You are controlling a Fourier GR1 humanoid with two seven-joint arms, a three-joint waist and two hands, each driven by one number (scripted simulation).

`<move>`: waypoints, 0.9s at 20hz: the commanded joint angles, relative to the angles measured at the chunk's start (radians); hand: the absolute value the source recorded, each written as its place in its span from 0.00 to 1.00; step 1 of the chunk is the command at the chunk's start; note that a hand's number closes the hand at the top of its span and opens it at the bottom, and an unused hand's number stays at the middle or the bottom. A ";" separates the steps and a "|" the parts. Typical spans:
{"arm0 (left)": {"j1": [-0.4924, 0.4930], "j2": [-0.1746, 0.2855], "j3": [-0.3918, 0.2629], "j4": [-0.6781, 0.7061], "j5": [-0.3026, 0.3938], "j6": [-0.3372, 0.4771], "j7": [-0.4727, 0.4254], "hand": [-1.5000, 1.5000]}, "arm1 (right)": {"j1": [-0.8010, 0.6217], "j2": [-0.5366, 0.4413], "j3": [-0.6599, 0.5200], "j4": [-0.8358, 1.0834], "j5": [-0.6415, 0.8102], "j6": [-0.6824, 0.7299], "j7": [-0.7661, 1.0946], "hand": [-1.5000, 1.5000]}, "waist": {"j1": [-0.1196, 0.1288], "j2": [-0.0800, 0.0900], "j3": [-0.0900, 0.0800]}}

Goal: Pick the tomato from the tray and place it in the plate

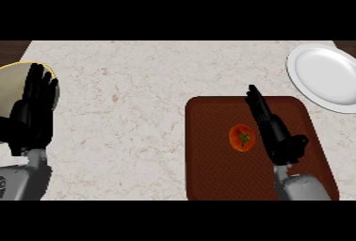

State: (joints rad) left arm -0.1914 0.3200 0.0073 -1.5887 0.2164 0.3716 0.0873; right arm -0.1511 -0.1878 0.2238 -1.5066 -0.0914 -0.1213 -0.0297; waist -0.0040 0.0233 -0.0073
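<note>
Nearest us, two grey forearms enter from the lower edge. We see the right hand (278,134) extended over the reddish-brown tray (208,164), its fingers straight and pointing toward the tray's far edge, holding nothing. The tomato (241,137) lies on the tray near its middle, green stem upward, just left of that hand; we cannot tell whether they touch. The white plate (327,77) sits on the pale marbled counter (139,94) beyond the tray's far right corner, apart from it and partly cut by the right edge. At the left edge, we see the left hand (35,113) resting open, fingers up, over a round yellow-rimmed disc (14,80).
</note>
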 commanded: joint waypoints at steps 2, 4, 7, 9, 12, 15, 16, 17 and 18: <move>0.078 -0.013 -0.046 0.067 0.017 -0.080 0.021 0.50 | -0.099 -0.083 -0.101 -0.051 -0.052 0.082 -0.041 1.00 | 0.004 -0.021 0.007; 0.142 -0.018 -0.097 0.106 0.014 -0.100 0.083 0.50 | -0.152 -0.158 -0.185 -0.127 -0.111 0.148 -0.128 1.00 | -0.008 -0.022 0.008; 0.164 -0.052 -0.139 0.131 0.029 -0.123 0.101 0.50 | -0.159 -0.428 -0.188 -0.078 0.233 0.085 -0.145 1.00 | -0.059 -0.019 -0.020; 0.158 -0.087 -0.201 0.140 0.038 -0.168 0.123 0.50 | -0.163 -0.241 -0.352 0.044 0.091 -0.075 -0.276 1.00 | -0.007 -0.009 0.010; 0.195 -0.077 -0.199 0.163 0.041 -0.201 0.101 0.50 | -0.134 -0.187 -0.428 0.145 -0.021 -0.022 -0.496 0.00 | 0.011 -0.016 0.010; 0.206 -0.113 -0.221 0.175 0.019 -0.197 0.066 0.50 | -0.077 -0.211 -0.475 0.213 -0.113 0.144 -0.677 0.00 | 0.006 -0.020 0.009; 0.166 -0.085 -0.177 0.223 0.039 -0.229 0.078 0.50 | -0.065 -0.223 -0.470 0.246 -0.095 0.176 -0.718 0.00 | 0.004 -0.020 0.008; 0.221 -0.110 -0.225 0.122 0.013 -0.190 0.131 0.50 | -0.031 -0.232 -0.470 0.182 -0.105 0.198 -0.683 0.00 | 0.004 -0.024 0.008; 0.165 -0.149 -0.211 0.250 -0.009 -0.202 0.055 0.50 | -0.073 -0.260 -0.465 0.177 -0.068 0.182 -0.619 0.00 | 0.002 -0.023 0.007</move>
State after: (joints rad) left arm -0.0087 0.2184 -0.1925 -1.4231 0.2351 0.1782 0.1683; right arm -0.2369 -0.4133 -0.2129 -1.3471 -0.1596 0.0026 -0.6043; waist -0.0015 0.0015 0.0032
